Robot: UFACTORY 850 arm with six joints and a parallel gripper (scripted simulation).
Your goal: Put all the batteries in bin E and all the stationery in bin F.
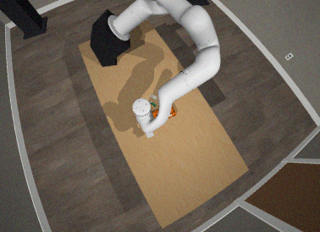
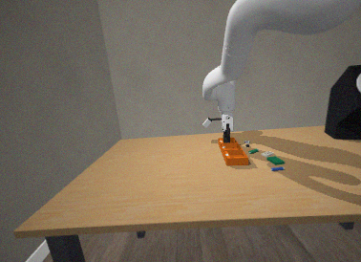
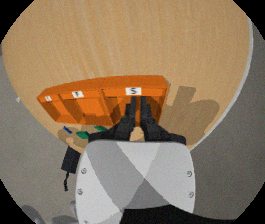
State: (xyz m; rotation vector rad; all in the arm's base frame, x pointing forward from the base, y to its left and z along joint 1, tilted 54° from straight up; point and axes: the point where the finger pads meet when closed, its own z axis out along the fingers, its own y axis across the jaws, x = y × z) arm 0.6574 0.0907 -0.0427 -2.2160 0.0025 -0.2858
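Note:
An orange bin row (image 2: 233,152) with three compartments stands mid-table. It also shows in the wrist view (image 3: 103,99), where its right-hand white label reads S. My gripper (image 2: 227,134) hangs straight down over the far end of the row. In the wrist view the fingertips are slightly apart at the right-hand compartment, and I see nothing between them. Small loose things lie right of the bins: a green flat piece (image 2: 275,160), a white piece (image 2: 267,154), a blue piece (image 2: 277,168) and a small green piece (image 2: 253,151). From above, my arm hides most of the bins (image 1: 162,114).
A black block (image 1: 107,38) holds the arm's base at the far end of the table. A tiny dark-and-white thing (image 2: 246,143) lies behind the loose pieces. The table edges are far from the bins on all sides.

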